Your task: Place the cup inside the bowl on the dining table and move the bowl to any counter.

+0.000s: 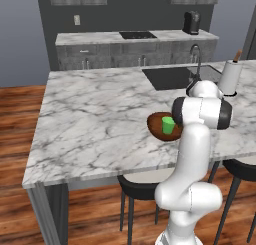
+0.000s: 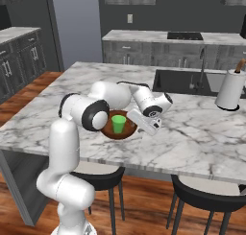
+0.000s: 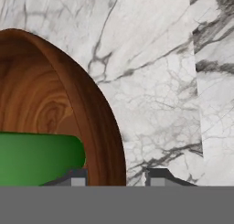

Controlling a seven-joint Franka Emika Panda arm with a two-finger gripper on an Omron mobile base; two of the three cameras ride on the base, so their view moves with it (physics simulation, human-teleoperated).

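One green cup [image 1: 168,125] sits upright inside the bowl [image 1: 156,125]: plain tapered tumbler, smooth, no handle, much smaller than the bowl. The bowl is round and shallow, dark reddish-brown with wood-grain rings visible on its inner surface in the hand view. It rests on the dining table [image 1: 100,119] near the front edge, on the robot's side.

Table top: large rectangular slab, white-grey veined marble, with a black rectangular sink [image 1: 167,77] set into the far right part and a curved faucet [image 1: 196,56] rising at it. A white paper-towel roll on a wooden-topped holder [image 1: 230,77] stands upright to the right of the sink. Dark round stools [image 2: 98,179] are tucked under the near edge.

Gripper [image 3: 113,178]: the two dark fingertips straddle the bowl's rim, one finger inside the bowl beside the cup, the other outside over the marble. The jaws stand partly closed around the rim; whether they actually press the wood, cannot tell. In the right base view the hand [image 2: 144,121] is down at the bowl's right edge, tilted.

Back counter [image 1: 135,37]: narrow marble top on grey wood cabinets, black stovetop [image 1: 137,35] inset, dark kettle-like appliance [image 1: 191,22] at its right end, white outlet [image 1: 76,20] on the dark wall above. Floor is reddish wood planks.
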